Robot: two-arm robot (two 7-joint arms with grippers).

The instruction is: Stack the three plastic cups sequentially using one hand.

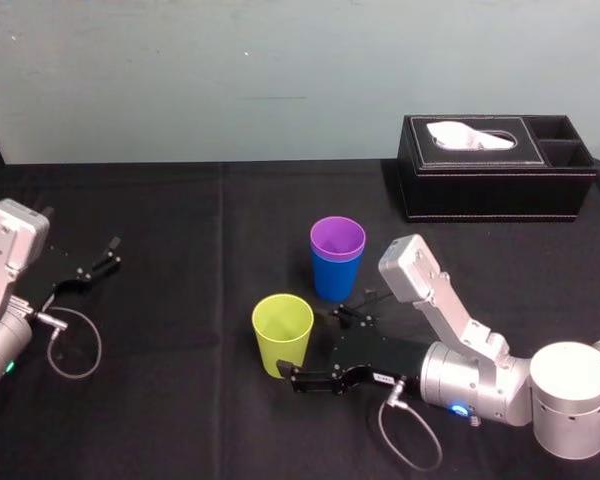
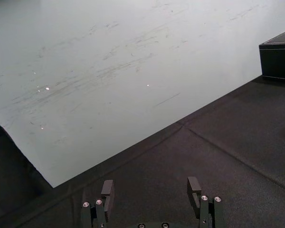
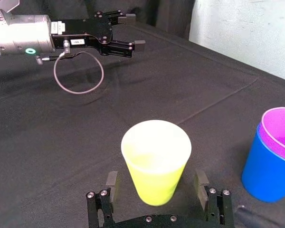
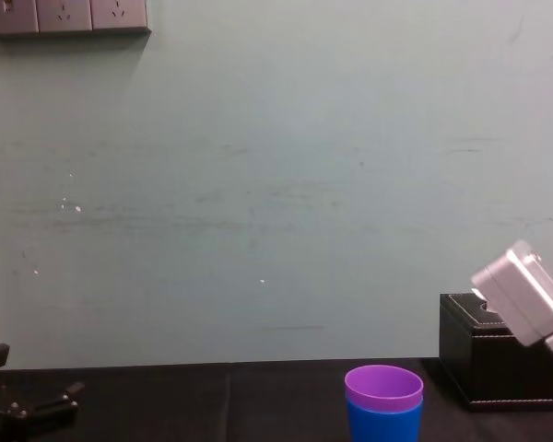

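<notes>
The smooth, tapered yellow-green plastic cup [image 3: 155, 161] stands upright and empty on the black-clothed bench [image 1: 180, 400]. It sits between the spread black fingers [image 3: 200, 180] of the right pincer [image 3: 155, 183], which is released, with a gap on either side, and grips nothing. Just beyond it, toward the wall, the purple plastic cup [image 1: 337, 240] is nested inside the bright blue plastic cup [image 1: 333, 280], with only its upper band showing. Farther back on the right, a black stitched tissue box [image 1: 495, 185] holds white tissue [image 1: 468, 136]. The left pincer [image 1: 108, 253] lies at the bench's left side, fingers apart and empty.
</notes>
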